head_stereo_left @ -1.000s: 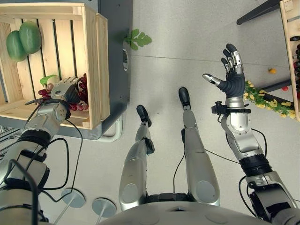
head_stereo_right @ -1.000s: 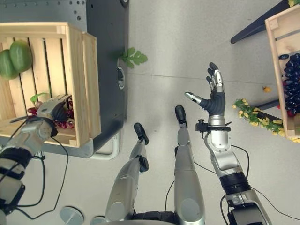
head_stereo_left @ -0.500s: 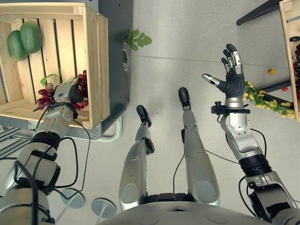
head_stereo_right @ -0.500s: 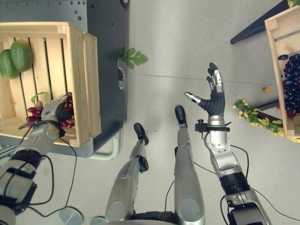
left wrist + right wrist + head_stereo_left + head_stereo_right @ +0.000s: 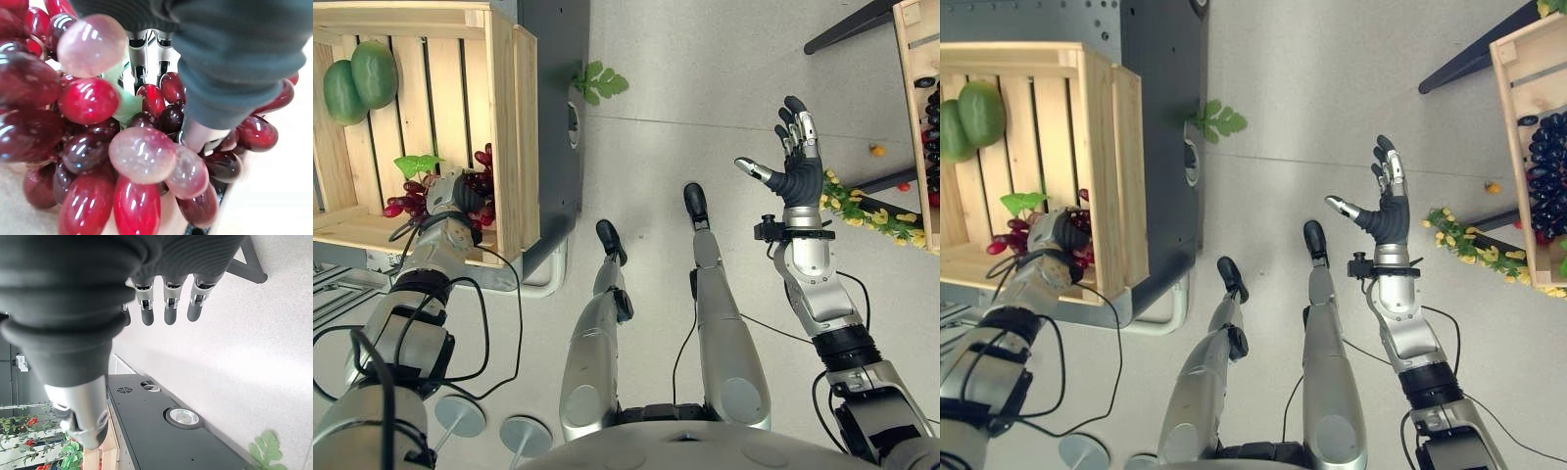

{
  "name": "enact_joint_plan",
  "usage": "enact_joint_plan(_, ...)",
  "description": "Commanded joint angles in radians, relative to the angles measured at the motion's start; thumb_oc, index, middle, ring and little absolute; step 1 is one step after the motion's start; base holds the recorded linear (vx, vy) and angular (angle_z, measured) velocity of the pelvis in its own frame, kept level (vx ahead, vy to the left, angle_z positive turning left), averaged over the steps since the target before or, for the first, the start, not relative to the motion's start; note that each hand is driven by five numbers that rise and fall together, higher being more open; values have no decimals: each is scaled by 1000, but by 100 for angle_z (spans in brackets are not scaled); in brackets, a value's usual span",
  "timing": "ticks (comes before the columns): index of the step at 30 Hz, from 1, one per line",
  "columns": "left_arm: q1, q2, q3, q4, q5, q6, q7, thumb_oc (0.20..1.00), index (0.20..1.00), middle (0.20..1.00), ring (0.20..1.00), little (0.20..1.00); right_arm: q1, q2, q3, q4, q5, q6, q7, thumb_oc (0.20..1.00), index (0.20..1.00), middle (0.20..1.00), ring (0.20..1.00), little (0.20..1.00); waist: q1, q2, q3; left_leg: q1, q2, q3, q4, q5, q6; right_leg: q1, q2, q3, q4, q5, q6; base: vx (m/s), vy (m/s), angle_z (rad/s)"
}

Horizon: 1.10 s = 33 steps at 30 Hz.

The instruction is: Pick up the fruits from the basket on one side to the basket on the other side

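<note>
A: Where are the hands?

B: The left hand [image 5: 453, 193] sits in the left crate [image 5: 505, 117] at the upper left, fingers curled round red grapes [image 5: 98, 142] with a green leaf [image 5: 414, 164]. The right hand [image 5: 796, 166] hangs over the floor at right, fingers spread, holding nothing.

A: What else is in the crates?

B: Two mangoes [image 5: 357, 78] lie in the left crate's far corner. The right crate [image 5: 1513, 127], cut off at the upper right edge, holds dark grapes [image 5: 1549, 176]. How far the thumb wraps is hidden.
</note>
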Motion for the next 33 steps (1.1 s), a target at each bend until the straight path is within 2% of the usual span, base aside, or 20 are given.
enact_joint_plan(1, -10, -58, -75, 80, 33, 18, -65, 200, 200, 200, 200, 200, 12, 13, -24, -100, -15, -37, -6, 1000, 1000, 1000, 1000, 1000, 3, -77, 10, -94, -3, -88, 221, -117, 0, 10, -26, -10, 92, -107, 84, 0, 0, 0)
enact_joint_plan(9, 2, -48, -68, 59, 41, 18, -52, 200, 200, 200, 200, 200, 13, 15, -24, -100, -25, -36, -14, 1000, 1000, 1000, 1000, 1000, 2, -76, 10, -86, -5, -90, 224, -118, 0, 16, -24, -13, 97, -109, 82, 0, 0, 0)
enact_joint_plan(18, 121, 29, 55, 36, -37, -14, 11, 200, 200, 200, 200, 200, 36, 0, -1, -77, -25, -31, 10, 1000, 1000, 1000, 1000, 1000, 16, -75, 10, 87, -2, -105, 174, -99, -12, 186, -35, -36, 86, -115, 78, 8, -39, 2)
enact_joint_plan(23, 180, 22, 119, -24, -58, -25, 38, 200, 200, 200, 200, 200, 49, -24, -26, -60, -26, -28, 16, 1000, 1000, 1000, 1000, 1000, 32, -51, 10, 196, -3, -121, 135, -89, -17, 296, -47, -59, 73, -126, 78, 44, -19, 8)
enact_joint_plan(26, 240, 31, 154, -86, -48, -36, 49, 200, 200, 200, 200, 200, 77, -44, -50, -44, -34, -27, 28, 1000, 1000, 1000, 1000, 1000, 48, -26, -23, 261, -3, -135, 113, -86, -16, 359, -47, -79, 68, -143, 74, 92, -17, 16)
enact_joint_plan(33, 315, 23, 202, -143, -37, -49, 60, 200, 200, 200, 200, 200, 147, -69, -84, -40, -25, -28, 66, 1000, 1000, 1000, 1000, 1000, 59, 1, -64, 309, -2, -157, 93, -82, -17, 413, -43, -103, 62, -163, 67, 29, -9, 18)
